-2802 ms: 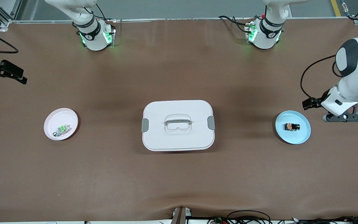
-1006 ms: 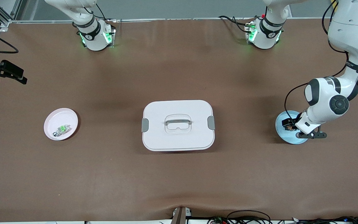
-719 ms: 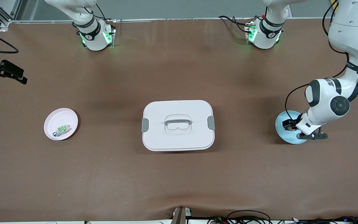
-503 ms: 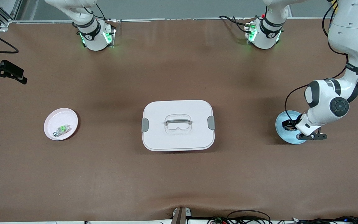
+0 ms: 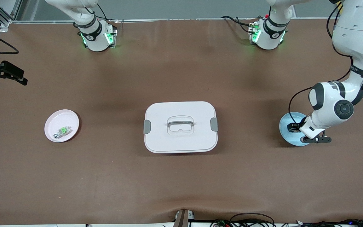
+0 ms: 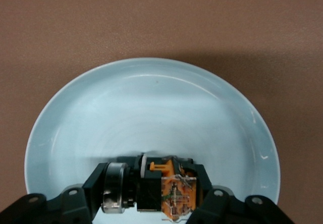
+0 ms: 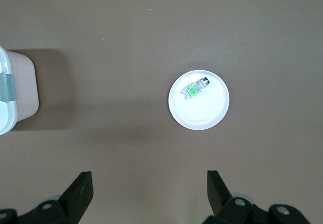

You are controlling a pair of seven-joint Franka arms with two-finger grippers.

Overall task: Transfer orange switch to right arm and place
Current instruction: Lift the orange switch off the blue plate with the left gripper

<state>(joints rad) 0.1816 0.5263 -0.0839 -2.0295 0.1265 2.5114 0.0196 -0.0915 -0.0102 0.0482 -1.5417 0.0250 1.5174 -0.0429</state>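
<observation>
Left wrist view: left end effector point(image 6: 156, 204) clamped on the tiny black blocky orange switch point(image 6: 169, 188) in the glossy round pale-blue plate point(image 6: 151, 108).

Seen from the front, that plate point(image 5: 285, 130) sits on the matte brown table point(image 5: 181, 176) at the left arm's end, at 3 o'clock from the smooth white rounded-rectangular lidded box point(image 5: 180, 126) with grey clips. At 9 o'clock from the box, a round pale-pink plate point(image 5: 69, 118) carries a small white-and-grey component with a green top point(image 5: 62, 131). Right end effector point(image 7: 149, 191) waits with fingers spread, over bare table.
</observation>
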